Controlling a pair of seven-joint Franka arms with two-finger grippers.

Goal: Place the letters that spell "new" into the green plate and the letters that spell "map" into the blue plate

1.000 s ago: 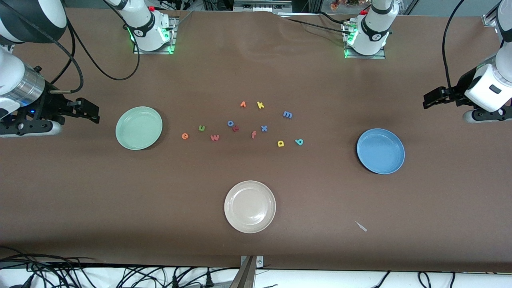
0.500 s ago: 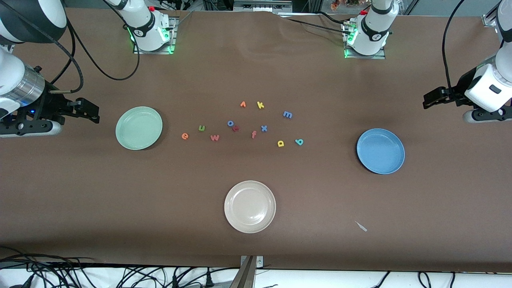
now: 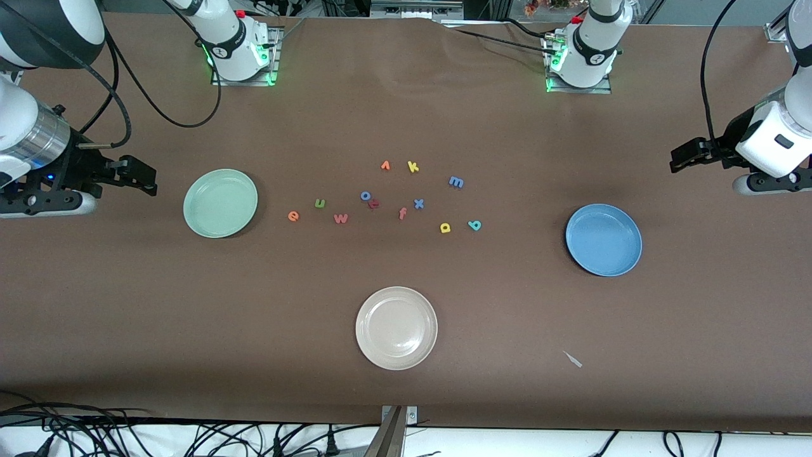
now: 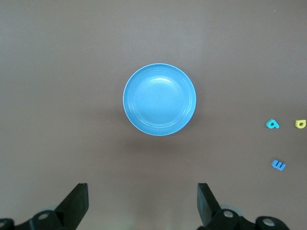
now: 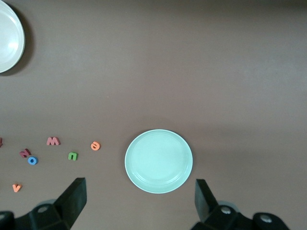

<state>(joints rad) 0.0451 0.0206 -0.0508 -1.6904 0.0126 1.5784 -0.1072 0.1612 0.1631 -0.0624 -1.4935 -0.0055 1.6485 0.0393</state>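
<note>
The green plate (image 3: 220, 203) (image 5: 159, 161) lies toward the right arm's end and the blue plate (image 3: 603, 240) (image 4: 159, 99) toward the left arm's end; both hold nothing. Between them lie the orange e (image 3: 292, 216), green n (image 3: 320, 203) and pinkish-red w (image 3: 340, 218), then the blue m (image 3: 456, 182), yellow p (image 3: 445, 227) and teal a (image 3: 474, 225). My right gripper (image 3: 144, 176) (image 5: 140, 187) hangs open in the air beside the green plate. My left gripper (image 3: 682, 157) (image 4: 143, 191) hangs open beside the blue plate. Neither holds anything.
A cream-white plate (image 3: 396, 327) sits nearer the front camera than the letters. Other letters lie among them: blue o (image 3: 365, 195), dark red letter (image 3: 374, 204), salmon f (image 3: 402, 213), blue x (image 3: 419, 204), yellow k (image 3: 413, 167), orange v (image 3: 385, 165). A small scrap (image 3: 573, 359) lies near the front edge.
</note>
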